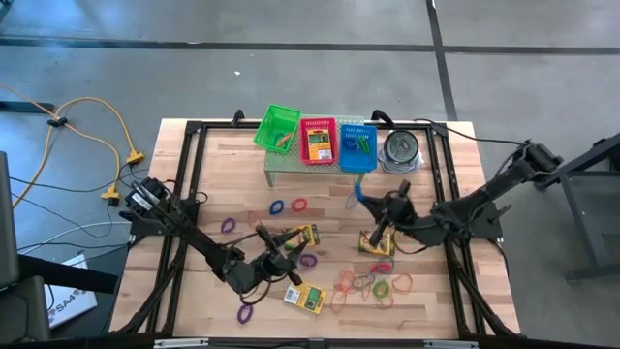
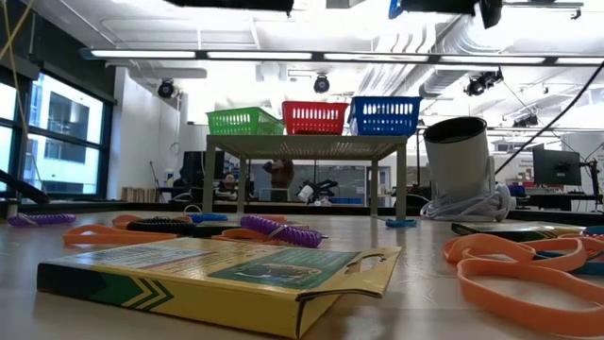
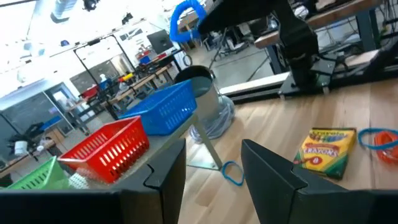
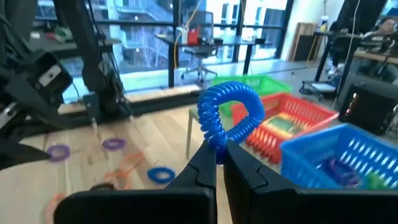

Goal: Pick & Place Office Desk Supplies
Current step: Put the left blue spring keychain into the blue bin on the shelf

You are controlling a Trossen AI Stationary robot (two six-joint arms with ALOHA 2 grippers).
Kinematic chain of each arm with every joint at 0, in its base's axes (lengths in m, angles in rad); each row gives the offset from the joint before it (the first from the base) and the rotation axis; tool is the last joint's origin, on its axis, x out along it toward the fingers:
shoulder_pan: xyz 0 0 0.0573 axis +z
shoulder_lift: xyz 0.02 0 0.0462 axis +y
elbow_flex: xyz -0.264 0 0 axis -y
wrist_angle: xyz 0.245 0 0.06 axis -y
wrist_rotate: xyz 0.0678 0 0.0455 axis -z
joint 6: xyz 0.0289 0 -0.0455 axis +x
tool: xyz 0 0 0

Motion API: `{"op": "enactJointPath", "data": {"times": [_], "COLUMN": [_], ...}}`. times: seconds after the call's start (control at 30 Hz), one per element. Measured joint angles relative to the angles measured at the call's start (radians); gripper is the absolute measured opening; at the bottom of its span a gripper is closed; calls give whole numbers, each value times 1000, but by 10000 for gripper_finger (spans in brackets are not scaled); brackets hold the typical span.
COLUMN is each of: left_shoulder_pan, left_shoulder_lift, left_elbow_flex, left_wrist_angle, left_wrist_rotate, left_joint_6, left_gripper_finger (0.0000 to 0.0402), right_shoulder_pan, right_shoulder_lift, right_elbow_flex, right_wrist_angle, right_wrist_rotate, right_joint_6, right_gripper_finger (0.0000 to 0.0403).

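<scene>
Right end effector is clamped on a blue coiled band, raised off the counter at about six o'clock from the blue basket. Left end effector has its fingers parted with nothing between them (it hovers over the counter's near half). Crayon boxes and loose bands lie scattered at five and six o'clock of the shelf, and one box sits in the red basket.
</scene>
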Motion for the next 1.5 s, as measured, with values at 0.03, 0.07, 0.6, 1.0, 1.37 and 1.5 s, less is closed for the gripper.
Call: {"op": "enactJointPath", "data": {"times": [0.03, 0.07, 0.6, 1.0, 1.37, 1.5], "left_shoulder_pan": [0, 1, 404, 476, 410, 393], "left_shoulder_lift": [-14, -31, -624, -613, -585, -585], "left_elbow_flex": [0, -1, -3, -117, -173, -173], "left_wrist_angle": [-7, -15, -1133, -1073, -987, -984], "left_wrist_rotate": [18, 44, 839, 1164, 1163, 1163], "left_joint_6": [11, 31, -696, -794, -794, -794], "left_gripper_finger": [147, 147, 147, 147, 147, 147], "right_shoulder_pan": [-1, -2, -190, -593, -838, -860], "right_shoulder_lift": [-19, -35, -124, 32, 312, 379], "right_elbow_flex": [0, 0, 111, 589, 714, 746], "right_wrist_angle": [0, 0, -348, -1103, -1205, -1216], "right_wrist_rotate": [-4, -9, -163, -578, -820, -872], "right_joint_6": [-12, -20, 69, 375, 338, 329], "right_gripper_finger": [3, 3, 3, 3, 3, 11]}}
